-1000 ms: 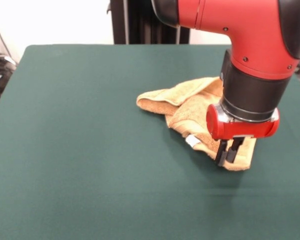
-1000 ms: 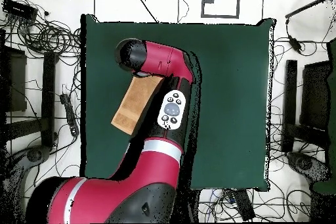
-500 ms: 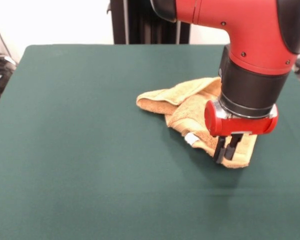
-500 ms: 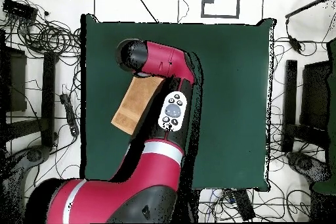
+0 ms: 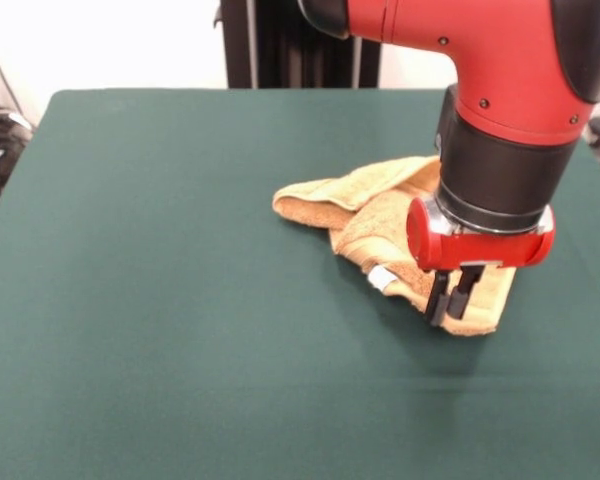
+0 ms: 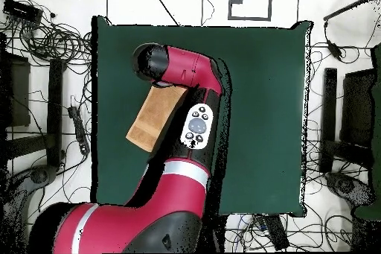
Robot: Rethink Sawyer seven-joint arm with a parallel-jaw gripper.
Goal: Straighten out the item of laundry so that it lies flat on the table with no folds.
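Observation:
The orange-yellow towel (image 5: 380, 215) lies crumpled and folded over itself on the right half of the green table (image 5: 160, 250). Its small white tag (image 5: 383, 278) shows at the near edge. My gripper (image 5: 450, 299) points straight down at the towel's near right corner. Its two black fingers (image 5: 440, 300) stand close together and pinch the cloth there. In the overhead view the towel (image 6: 152, 117) shows as a folded oblong at the table's (image 6: 260, 80) left side. The arm (image 6: 182, 72) covers its upper end and hides the gripper.
The arm's thick red and black wrist (image 5: 500, 150) hangs over the towel's right part. Black posts (image 5: 280, 45) stand behind the table's far edge. Cables and stands (image 6: 45, 42) lie on the floor around the table.
My gripper has shifted slightly left and a little upward, still at the towel's near right corner. That corner of the towel has moved a little with it.

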